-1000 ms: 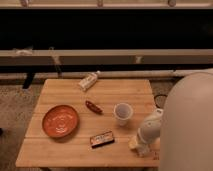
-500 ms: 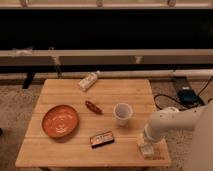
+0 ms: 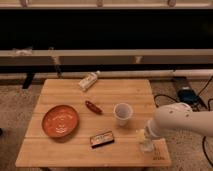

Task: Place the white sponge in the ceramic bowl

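Arm [image 3: 175, 120]: has stretched out low from the right. Pincer [image 3: 146, 145]: near-right corner of counter [image 3: 75, 156]; grip state cannot be told. White sponge [image 3: 141, 134]: just beside pincer; likely light, squashy; take across sides. Ceramic bowl [image 3: 60, 121]: left, well apart.

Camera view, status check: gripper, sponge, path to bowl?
Gripper low over table, near right corner. White sponge at the gripper, grasp unclear. Ceramic bowl at left, no sponge in it. White cup and dark packet lie between.

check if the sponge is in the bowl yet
Out: the ceramic bowl looks empty; the sponge sits at the table's right front, by the pincer.
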Motion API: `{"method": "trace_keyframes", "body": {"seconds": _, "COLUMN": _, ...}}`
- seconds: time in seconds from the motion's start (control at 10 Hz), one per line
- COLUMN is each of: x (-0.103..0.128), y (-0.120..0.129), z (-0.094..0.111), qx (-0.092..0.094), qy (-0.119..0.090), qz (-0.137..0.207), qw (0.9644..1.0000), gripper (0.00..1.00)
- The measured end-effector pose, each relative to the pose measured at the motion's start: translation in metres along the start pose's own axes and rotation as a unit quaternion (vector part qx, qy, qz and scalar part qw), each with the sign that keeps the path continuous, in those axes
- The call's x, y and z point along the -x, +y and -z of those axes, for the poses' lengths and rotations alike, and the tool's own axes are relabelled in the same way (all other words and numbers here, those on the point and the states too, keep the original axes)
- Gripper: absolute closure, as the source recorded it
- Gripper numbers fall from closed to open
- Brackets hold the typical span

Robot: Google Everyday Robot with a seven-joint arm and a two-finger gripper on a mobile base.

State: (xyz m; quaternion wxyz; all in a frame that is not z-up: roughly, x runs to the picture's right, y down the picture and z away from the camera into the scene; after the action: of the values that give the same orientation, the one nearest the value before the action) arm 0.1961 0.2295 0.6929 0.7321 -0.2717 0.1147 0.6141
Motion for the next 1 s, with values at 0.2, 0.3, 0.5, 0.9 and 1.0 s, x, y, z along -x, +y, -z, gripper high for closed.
{"method": "trace_keyframes", "body": {"seconds": 0.2, "x": 0.023, "y": 0.023, "z": 0.034, "qx": 0.02, "qy": -0.042, "qz": 0.024, "qw": 0.9986, "gripper": 1.0}}
{"method": "trace_keyframes", "body": {"seconds": 0.3, "x": 0.035, "y": 0.034, "z": 0.049, "qx": 0.033, "qy": -0.063, "qz": 0.033, "qw": 0.9969, "gripper": 1.0}}
{"method": "trace_keyframes", "body": {"seconds": 0.5, "x": 0.059, "y": 0.06, "z": 0.06, "qx": 0.063, "qy": -0.091, "qz": 0.051, "qw": 0.9926, "gripper": 1.0}}
{"method": "trace_keyframes", "body": {"seconds": 0.9, "x": 0.127, "y": 0.141, "z": 0.076, "qx": 0.136, "qy": -0.138, "qz": 0.1, "qw": 0.9759, "gripper": 1.0}}
{"method": "trace_keyframes", "body": {"seconds": 1.0, "x": 0.143, "y": 0.165, "z": 0.075, "qx": 0.151, "qy": -0.144, "qz": 0.116, "qw": 0.9711, "gripper": 1.0}}
